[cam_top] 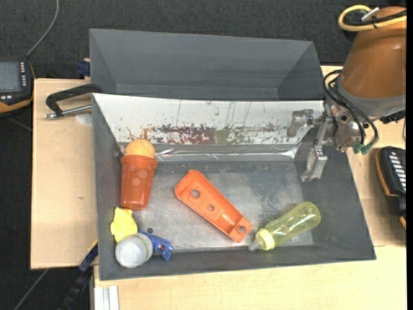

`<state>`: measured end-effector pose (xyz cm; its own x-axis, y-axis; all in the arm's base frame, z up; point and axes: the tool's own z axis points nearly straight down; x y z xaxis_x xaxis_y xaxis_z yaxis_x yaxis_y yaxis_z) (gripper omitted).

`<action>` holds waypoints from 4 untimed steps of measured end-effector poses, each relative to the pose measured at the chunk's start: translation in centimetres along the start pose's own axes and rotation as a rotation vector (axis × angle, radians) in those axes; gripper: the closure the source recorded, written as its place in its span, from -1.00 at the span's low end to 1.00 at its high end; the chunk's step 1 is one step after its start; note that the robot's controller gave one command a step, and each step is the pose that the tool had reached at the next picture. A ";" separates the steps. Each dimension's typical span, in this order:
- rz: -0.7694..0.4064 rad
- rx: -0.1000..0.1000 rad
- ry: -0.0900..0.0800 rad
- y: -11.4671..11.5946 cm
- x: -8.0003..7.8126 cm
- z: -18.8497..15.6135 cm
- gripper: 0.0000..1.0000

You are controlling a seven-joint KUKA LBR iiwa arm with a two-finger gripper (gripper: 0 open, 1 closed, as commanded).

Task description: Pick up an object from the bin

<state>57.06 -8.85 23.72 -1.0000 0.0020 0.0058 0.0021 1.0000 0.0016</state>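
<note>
The arm (374, 57) comes in from the right, and the gripper (314, 170) hangs at the right rear of the grey bin (271, 183), close to the back wall and over bare floor. From this angle it cannot be told whether the claw is spread or pressed together.

Nearest to it is a pale yellow-green bottle (288, 224), lying on its side at the front right with its cap end toward the middle of the bin. It is clear of the gripper. Just beside the cap end lies a flat orange bracket (211, 204) with holes, set diagonally across the middle.

Over on the left an orange cup (137, 181) lies with a tan ball (140, 148) at its far end. In the front left corner a small yellow piece (124, 225) touches a white and blue thing (137, 250).
</note>
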 end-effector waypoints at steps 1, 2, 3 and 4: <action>-0.002 0.001 -0.009 0.0 -0.1 -0.5 -1.00; -0.077 0.003 -0.011 2.6 1.3 2.7 -1.00; -0.028 0.000 -0.008 6.0 3.1 5.7 -1.00; -0.006 0.000 -0.010 7.7 2.7 8.5 -1.00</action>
<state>54.35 -1.17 15.23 -1.0000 -0.0037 -0.0040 -0.0037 1.0000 0.0013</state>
